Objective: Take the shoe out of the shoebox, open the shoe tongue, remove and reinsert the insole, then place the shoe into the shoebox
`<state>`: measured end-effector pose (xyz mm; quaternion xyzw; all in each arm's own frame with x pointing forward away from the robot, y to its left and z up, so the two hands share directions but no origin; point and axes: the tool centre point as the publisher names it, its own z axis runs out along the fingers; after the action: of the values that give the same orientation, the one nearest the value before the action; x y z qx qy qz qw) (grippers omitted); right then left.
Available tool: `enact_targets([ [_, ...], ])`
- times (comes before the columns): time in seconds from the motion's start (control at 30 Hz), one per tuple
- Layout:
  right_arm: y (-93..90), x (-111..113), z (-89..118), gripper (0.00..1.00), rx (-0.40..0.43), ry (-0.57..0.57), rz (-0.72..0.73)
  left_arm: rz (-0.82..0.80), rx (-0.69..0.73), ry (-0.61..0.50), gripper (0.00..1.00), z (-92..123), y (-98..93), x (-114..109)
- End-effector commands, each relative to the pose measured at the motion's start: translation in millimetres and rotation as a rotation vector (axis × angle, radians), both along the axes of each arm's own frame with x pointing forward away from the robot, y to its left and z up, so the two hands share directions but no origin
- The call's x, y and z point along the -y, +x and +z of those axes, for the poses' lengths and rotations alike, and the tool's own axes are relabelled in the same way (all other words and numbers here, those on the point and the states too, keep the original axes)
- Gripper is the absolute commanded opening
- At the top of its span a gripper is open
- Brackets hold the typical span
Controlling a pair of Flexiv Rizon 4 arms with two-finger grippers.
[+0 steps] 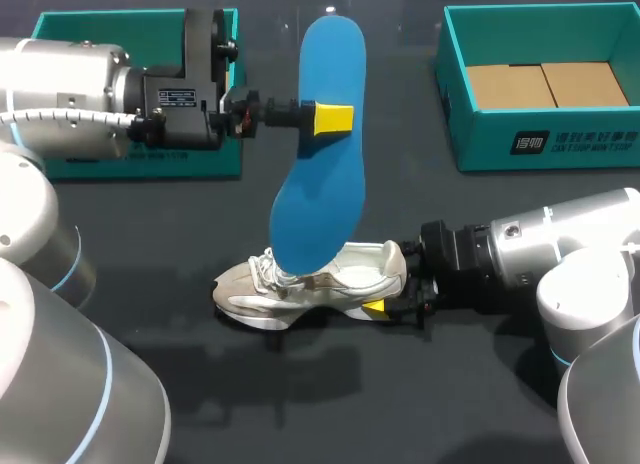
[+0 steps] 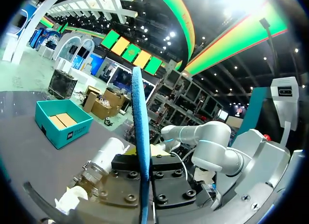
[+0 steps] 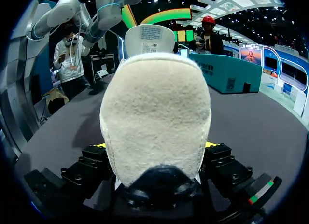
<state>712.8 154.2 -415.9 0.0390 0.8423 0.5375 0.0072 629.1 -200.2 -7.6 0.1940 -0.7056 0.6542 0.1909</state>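
1. left gripper (image 1: 333, 118), upper centre of the head view: fingers clamped flat on both faces of the blue insole (image 1: 318, 204), near its heel end. in the left wrist view the insole (image 2: 138, 137) runs edge-on between the two fingers. gripping near one end lets the rest of the length hang free and steep, so the toe end points down at the shoe opening.

2. right gripper (image 1: 390, 284), lower centre-right: closed on the heel of the shoe (image 1: 330, 289) from two sides. the right wrist view shows the heel (image 3: 157, 118) filling the space between the fingers. this hold pins the shoe upright on the table (image 1: 350, 404) and keeps its mouth facing up, so one arm can work the insole while the shoe cannot slide.

3. shoe position: on its sole in the lower centre of the frame, toe toward the left, outside the shoebox (image 1: 540, 144). the shoebox sits open at the upper right. a second teal box part (image 1: 150, 164) lies at the upper left, behind the left arm.

4. insole position: its lower tip is at the laced opening; whether it touches the inside is not visible.

5. assessment: the insole step is in hand. whether this is withdrawal or reinsertion cannot be determined here. return to the shoebox is not yet done.
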Motion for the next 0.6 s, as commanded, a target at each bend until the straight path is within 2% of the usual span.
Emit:
enact_targets([
  [0.03, 0.4, -1, 0, 0.00, -0.002, -0.004, 0.000, 0.002, 0.000, -0.001, 0.00, 0, -3.1, -4],
  [0.23, -0.6, 4, 3, 0.00, 0.003, -0.020, -0.018, 0.002, 0.000, -0.001, 0.00, 0, -3.1, -4],
  [0.27, -1.1, 6, 3, 0.29, 0.003, -0.022, -0.020, 0.002, 0.000, -0.001, 0.00, 0, -3.1, -4],
  [0.3, -1.4, 7, 3, 0.87, 0.000, -0.026, -0.026, 0.002, 0.000, -0.001, 0.00, 0, -3.1, -4],
  [0.33, -1.8, 9, 4, 1.00, -0.004, -0.037, -0.031, 0.002, 0.000, -0.001, 0.00, 0, -3.1, -4],
  [0.6, -8.0, 27, 13, 1.00, -0.031, -0.142, -0.056, 0.002, 0.000, -0.001, 0.00, 0, -3.1, -4],
])
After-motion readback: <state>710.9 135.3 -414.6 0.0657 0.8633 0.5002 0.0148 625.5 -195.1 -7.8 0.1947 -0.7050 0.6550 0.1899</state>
